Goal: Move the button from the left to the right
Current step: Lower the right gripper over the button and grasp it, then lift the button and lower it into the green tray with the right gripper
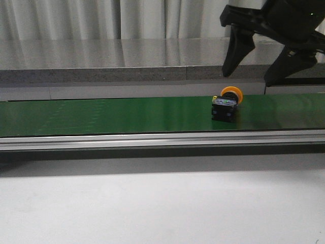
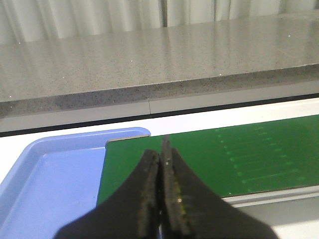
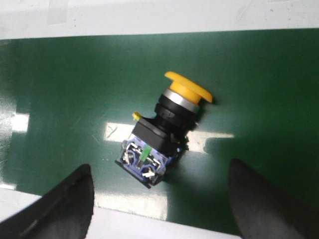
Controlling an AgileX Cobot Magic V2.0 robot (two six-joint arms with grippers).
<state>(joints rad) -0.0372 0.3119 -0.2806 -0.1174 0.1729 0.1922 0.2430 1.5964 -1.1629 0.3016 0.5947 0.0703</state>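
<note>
The R gripper [image 1: 251, 76] is seen in the front view hanging above the belt's right part, its two black fingers [image 1: 236, 48] spread wide w/ nothing between them. In the R wrist view the same gripper [image 3: 159, 199] is seen w/ its fingertips [image 3: 67, 209] well apart, on either side of the button's rear end, not touching it. The L gripper [image 2: 162, 199] is shown in the L wrist view w/ its fingers [image 2: 147, 199] pressed together, nothing pinched.

The grey stone-like counter [image 1: 101, 61] is seen running along the back, w/ pale curtains [image 1: 76, 18] behind it. The green belt [image 1: 101, 116] is laid across the front view, edged by a metal rail [image 1: 101, 140], w/ a white tabletop [image 1: 152, 203] in front. A blue tray [image 2: 45, 189] is seen in the L wrist view just beside the belt's end.

The button [image 1: 226, 104] is found lying on its side on the belt's right part, below the R gripper. Its yellow-orange head [image 3: 188, 89] is pointed away from the fingertips; its black body [image 3: 159, 132] and contact end w/ a green mark [image 3: 144, 162] are turned toward them.
</note>
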